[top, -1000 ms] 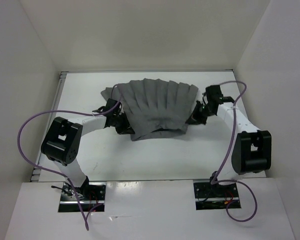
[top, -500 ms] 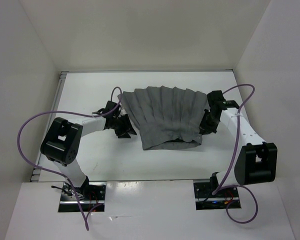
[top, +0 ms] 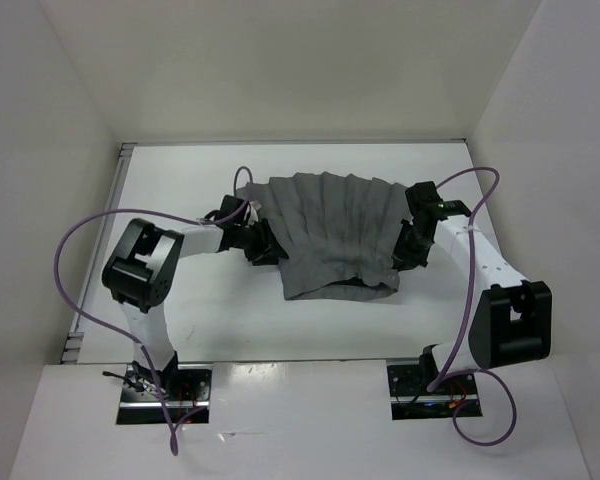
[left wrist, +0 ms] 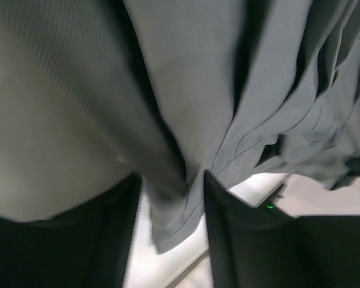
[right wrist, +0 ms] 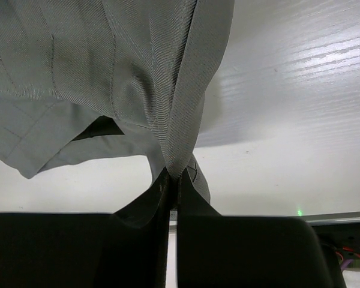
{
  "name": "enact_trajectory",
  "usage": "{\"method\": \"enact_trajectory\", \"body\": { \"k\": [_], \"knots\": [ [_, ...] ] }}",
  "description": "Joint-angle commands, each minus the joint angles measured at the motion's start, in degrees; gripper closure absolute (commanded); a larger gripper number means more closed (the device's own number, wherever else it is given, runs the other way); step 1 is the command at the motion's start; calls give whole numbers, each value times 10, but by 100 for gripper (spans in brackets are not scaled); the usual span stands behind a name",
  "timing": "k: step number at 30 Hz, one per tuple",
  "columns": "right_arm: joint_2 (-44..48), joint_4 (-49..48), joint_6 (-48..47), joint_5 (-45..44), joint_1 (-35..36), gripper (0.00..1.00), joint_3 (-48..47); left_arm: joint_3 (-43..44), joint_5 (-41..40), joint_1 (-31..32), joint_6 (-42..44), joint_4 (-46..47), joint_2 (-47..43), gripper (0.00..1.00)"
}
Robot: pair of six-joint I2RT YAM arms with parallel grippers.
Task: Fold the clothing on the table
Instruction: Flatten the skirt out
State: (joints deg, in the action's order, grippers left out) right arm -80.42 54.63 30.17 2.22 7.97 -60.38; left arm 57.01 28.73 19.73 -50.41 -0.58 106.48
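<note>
The grey pleated clothing (top: pixel 330 235) lies fanned out on the white table (top: pixel 280 320), its near edge rumpled and folded under. My left gripper (top: pixel 265 243) sits at the garment's left edge. In the left wrist view its jaws stand apart (left wrist: pixel 171 180), with a loose flap of the clothing (left wrist: pixel 198 90) hanging between them, pinched by neither. My right gripper (top: pixel 405 245) is at the garment's right edge. In the right wrist view it is shut (right wrist: pixel 173 174) on a bunched fold of the clothing (right wrist: pixel 108 60), lifted off the table (right wrist: pixel 300 90).
White walls (top: pixel 50 150) close in the table on the left, the back and the right. Purple cables (top: pixel 75 250) loop from both arms. A metal strip (top: pixel 120 190) runs along the table's left edge. Both arm bases (top: pixel 165 385) stand at the near edge.
My left gripper opened and let go of the garment's left edge, then moved right up to it. The right gripper, still shut, drew the garment to the right.
</note>
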Motion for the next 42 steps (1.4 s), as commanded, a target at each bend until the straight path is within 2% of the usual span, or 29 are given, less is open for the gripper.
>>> {"method": "enact_trajectory", "body": {
  "k": [1, 4, 7, 12, 16, 20, 23, 26, 27, 28, 29, 30, 32, 36, 38, 42],
  "knots": [
    [0, -8, 4, 0, 6, 100, -7, 32, 31, 2, -19, 44, 65, 57],
    [0, -8, 4, 6, 11, 100, -7, 68, 16, 2, -10, 25, 97, 100],
    [0, -29, 4, 56, 21, 100, -7, 81, -14, -40, 26, -26, 73, 100],
    [-43, -117, 26, 173, 48, 100, -27, 122, -39, -166, 81, -98, 8, 100],
    [-73, -165, 33, 224, 53, 100, -40, 138, -51, -201, 87, -111, -8, 100],
    [-73, -150, 22, 202, 53, 100, -25, 131, -56, -201, 87, -111, -8, 100],
    [-78, -139, 15, 165, 53, 100, 8, 124, -32, -201, 87, -111, 12, 99],
    [-91, -132, 20, 140, 53, 100, 30, 109, 23, -201, 87, -103, 6, 58],
    [-97, -132, 20, 140, 53, 100, 30, 89, 32, -196, 87, -103, -7, 36],
    [-104, -132, 27, 129, 53, 100, 30, 80, 32, -188, 87, -98, -22, 30],
    [-104, -126, 27, 118, 53, 98, 21, 72, 32, -188, 87, -106, -37, 28],
    [-104, -113, 33, 85, 53, 92, 5, 65, 24, -182, 87, -112, -68, 26],
    [-104, -90, 39, 27, 60, 64, -31, 39, 24, -181, 92, -126, -117, 26],
    [-62, -33, 52, -122, 98, 63, -104, -8, 13, -164, 92, -146, -189, 26],
    [-61, -5, 27, -146, 141, 61, -151, -22, 8, -157, 92, -152, -213, 26],
    [-102, -17, -50, -165, 242, 61, -175, -47, 8, -145, 99, -152, -224, 26]
  ]
}}
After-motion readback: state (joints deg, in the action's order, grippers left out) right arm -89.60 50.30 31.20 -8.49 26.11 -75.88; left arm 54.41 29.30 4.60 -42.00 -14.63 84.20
